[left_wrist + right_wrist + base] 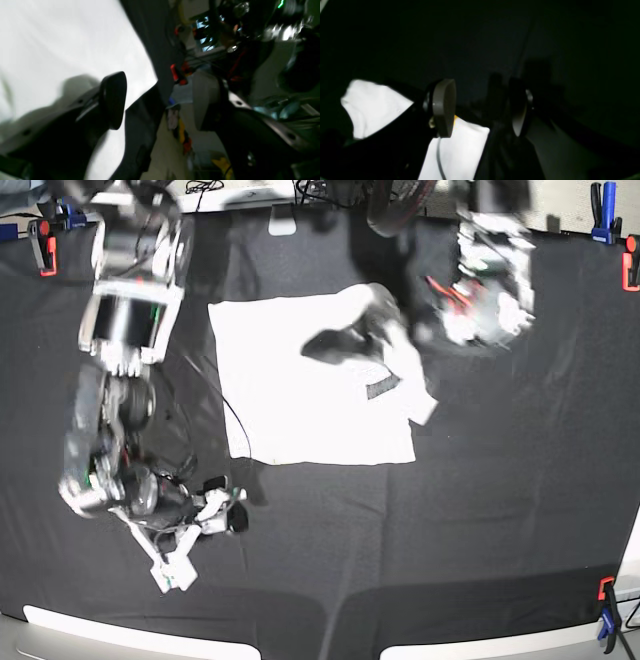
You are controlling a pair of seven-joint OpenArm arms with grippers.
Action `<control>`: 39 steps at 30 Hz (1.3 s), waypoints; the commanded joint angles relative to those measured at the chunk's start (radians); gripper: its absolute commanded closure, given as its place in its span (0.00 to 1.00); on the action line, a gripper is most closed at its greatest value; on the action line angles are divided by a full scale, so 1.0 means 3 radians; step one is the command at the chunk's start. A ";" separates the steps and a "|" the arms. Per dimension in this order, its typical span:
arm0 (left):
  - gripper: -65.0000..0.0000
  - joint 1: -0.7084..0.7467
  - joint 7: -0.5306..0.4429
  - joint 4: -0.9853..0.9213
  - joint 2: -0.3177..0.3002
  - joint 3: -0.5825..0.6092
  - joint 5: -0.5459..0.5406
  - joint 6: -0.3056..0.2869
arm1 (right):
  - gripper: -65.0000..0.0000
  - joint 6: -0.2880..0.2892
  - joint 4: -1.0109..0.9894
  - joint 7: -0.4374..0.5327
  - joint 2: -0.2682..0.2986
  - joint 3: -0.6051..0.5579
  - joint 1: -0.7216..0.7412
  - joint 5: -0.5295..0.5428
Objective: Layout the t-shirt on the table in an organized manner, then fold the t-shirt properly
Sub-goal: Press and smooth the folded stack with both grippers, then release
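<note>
In your left wrist view, the left gripper [160,105] has its jaws spread wide with nothing between them, over the t-shirt [62,45].

Your right wrist view shows the right gripper [482,107] parted and empty above the table [495,37], white cloth just below.

From the base view, the t-shirt [300,390] lies white side up, mid-table, between both arms.
</note>
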 commanded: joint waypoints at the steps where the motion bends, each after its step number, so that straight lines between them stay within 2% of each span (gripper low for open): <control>1: 0.41 -0.0020 0.0002 0.0060 0.0052 0.0004 0.0057 -0.0015 | 0.49 0.0025 -0.0097 0.0076 0.0028 0.0005 0.0182 0.0051; 6: 0.41 -0.0004 -0.0112 0.0067 0.0136 0.0006 0.0540 -0.0015 | 0.49 0.0245 -0.0773 0.0149 0.0015 0.0004 0.0416 0.0056; 11: 0.41 0.0036 -0.0121 0.0069 0.0136 0.0006 0.0652 -0.0015 | 0.49 0.0244 -0.1278 0.0278 0.0017 -0.0084 0.0514 0.0055; 15: 0.41 0.0090 -0.0137 0.0067 0.0135 0.0006 0.0715 -0.0015 | 0.49 0.0244 -0.1452 0.0257 0.0017 -0.0234 0.0509 0.0056; 17: 0.41 0.0099 -0.0278 0.0067 0.0135 0.0006 0.0926 -0.0015 | 0.49 0.0244 -0.1465 0.0153 0.0010 -0.0313 0.0501 0.0058; 19: 0.41 0.0097 -0.0444 0.0067 0.0134 0.0006 0.1203 -0.0015 | 0.49 0.0243 -0.1465 -0.0165 -0.0011 -0.0352 0.0493 0.0078; 20: 0.41 0.0094 -0.0520 0.0067 0.0134 0.0006 0.1340 -0.0015 | 0.49 0.0237 -0.1465 -0.0225 -0.0022 -0.0360 0.0490 0.0094; 23: 0.41 0.0067 -0.0731 0.0067 0.0122 0.0006 0.1676 -0.0015 | 0.49 0.0244 -0.1464 -0.0223 -0.0013 -0.0357 0.0416 0.0108; 28: 0.41 -0.0039 -0.0848 0.0067 0.0112 0.0005 0.2163 -0.0015 | 0.49 0.0242 -0.1462 -0.0224 0.0061 -0.0357 0.0249 0.0111; 33: 0.41 -0.0113 -0.1012 0.0067 -0.0046 0.0006 0.2527 0.0076 | 0.49 0.0182 -0.1436 -0.0225 0.0275 -0.0357 0.0092 0.0327; 37: 0.41 -0.0139 -0.1245 0.0067 -0.0300 0.0006 0.2678 0.0262 | 0.49 0.0140 -0.1433 -0.0225 0.0443 -0.0357 -0.0006 0.0524; 39: 0.41 -0.0168 -0.1253 0.0067 -0.0422 0.0006 0.2681 0.0270 | 0.49 0.0140 -0.1432 -0.0226 0.0481 -0.0357 -0.0090 0.0590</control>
